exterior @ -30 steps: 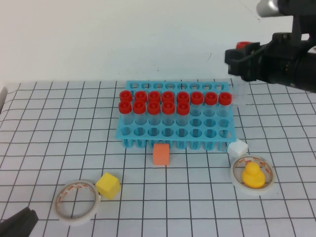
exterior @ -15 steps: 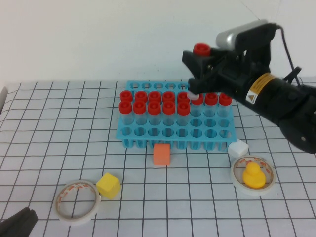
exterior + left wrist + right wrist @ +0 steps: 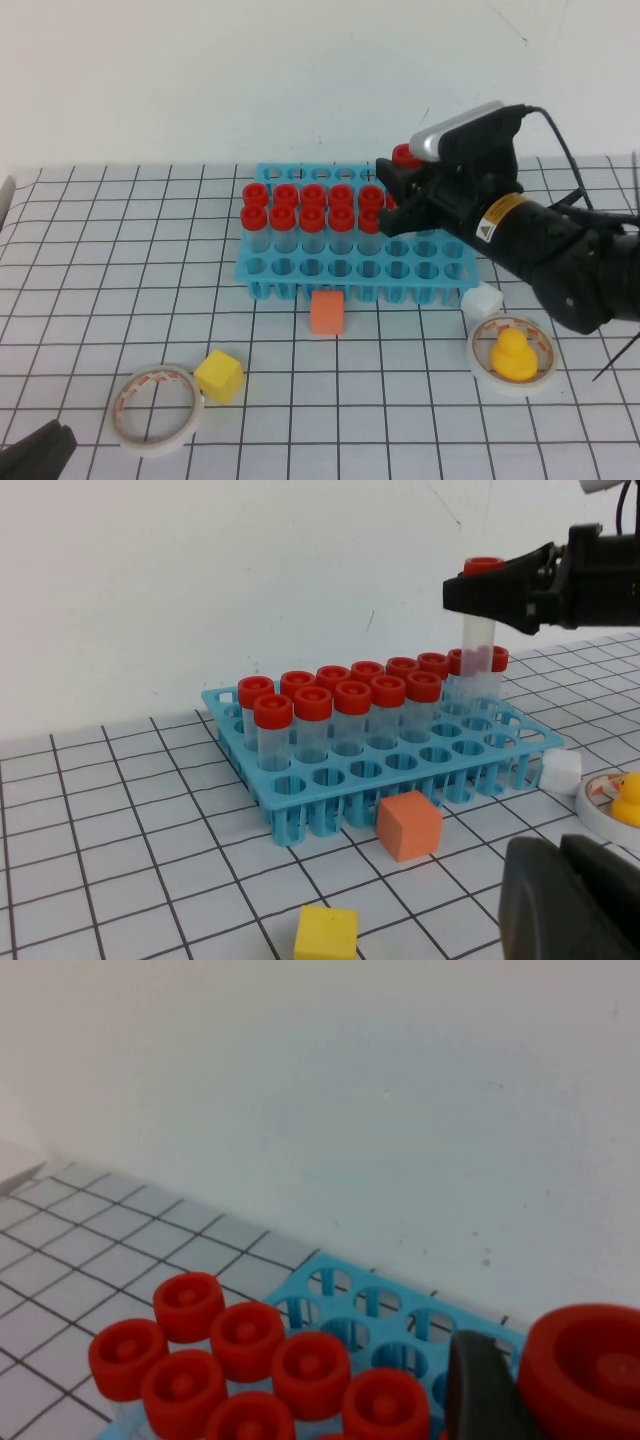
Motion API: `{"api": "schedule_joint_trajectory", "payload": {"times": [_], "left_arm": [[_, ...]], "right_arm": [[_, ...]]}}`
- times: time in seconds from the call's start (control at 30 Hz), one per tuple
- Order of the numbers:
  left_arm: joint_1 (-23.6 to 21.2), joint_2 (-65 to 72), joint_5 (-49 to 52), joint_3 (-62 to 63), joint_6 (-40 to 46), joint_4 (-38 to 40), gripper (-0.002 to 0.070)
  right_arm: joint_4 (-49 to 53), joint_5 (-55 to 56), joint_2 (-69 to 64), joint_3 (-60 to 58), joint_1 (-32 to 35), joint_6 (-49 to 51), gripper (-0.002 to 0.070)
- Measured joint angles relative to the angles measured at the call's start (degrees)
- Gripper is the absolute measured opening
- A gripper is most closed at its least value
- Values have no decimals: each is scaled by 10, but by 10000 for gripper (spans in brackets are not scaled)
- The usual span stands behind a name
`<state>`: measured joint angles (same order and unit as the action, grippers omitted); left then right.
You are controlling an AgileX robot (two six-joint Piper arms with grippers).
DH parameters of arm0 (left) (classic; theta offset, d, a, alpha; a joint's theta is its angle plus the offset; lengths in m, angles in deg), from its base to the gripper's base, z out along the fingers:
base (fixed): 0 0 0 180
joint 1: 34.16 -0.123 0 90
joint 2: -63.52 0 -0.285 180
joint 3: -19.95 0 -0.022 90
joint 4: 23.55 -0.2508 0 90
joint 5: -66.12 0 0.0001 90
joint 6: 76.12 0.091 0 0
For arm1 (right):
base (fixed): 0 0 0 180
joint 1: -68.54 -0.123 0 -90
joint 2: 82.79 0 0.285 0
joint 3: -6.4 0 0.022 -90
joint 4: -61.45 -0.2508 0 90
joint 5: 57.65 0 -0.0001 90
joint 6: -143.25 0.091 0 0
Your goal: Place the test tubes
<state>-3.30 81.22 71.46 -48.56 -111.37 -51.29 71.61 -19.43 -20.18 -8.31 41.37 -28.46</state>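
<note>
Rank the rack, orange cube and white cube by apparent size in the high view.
1. Rack
2. Orange cube
3. White cube
Right tool holds a tube over the rack; shut left tool sits near-left.

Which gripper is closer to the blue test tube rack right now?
Right. The right gripper, holding a red-capped test tube, hangs over the right half of the rack; the left gripper sits at the near left corner of the table, well away.
</note>
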Motion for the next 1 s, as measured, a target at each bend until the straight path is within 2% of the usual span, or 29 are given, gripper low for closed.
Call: {"api": "schedule_joint_trajectory", "payload": {"times": [0.27, 0.67, 1.0], "left_arm": [[0, 0, 1, 0, 0, 0, -1], [0, 0, 1, 0, 0, -1, -1], [0, 0, 1, 0, 0, -1, -1]], "right_arm": [[-28, 118, -61, 0, 0, -2, 268], [-31, 118, -77, 0, 0, -23, 268], [-79, 136, -102, 0, 0, -26, 267]]}}
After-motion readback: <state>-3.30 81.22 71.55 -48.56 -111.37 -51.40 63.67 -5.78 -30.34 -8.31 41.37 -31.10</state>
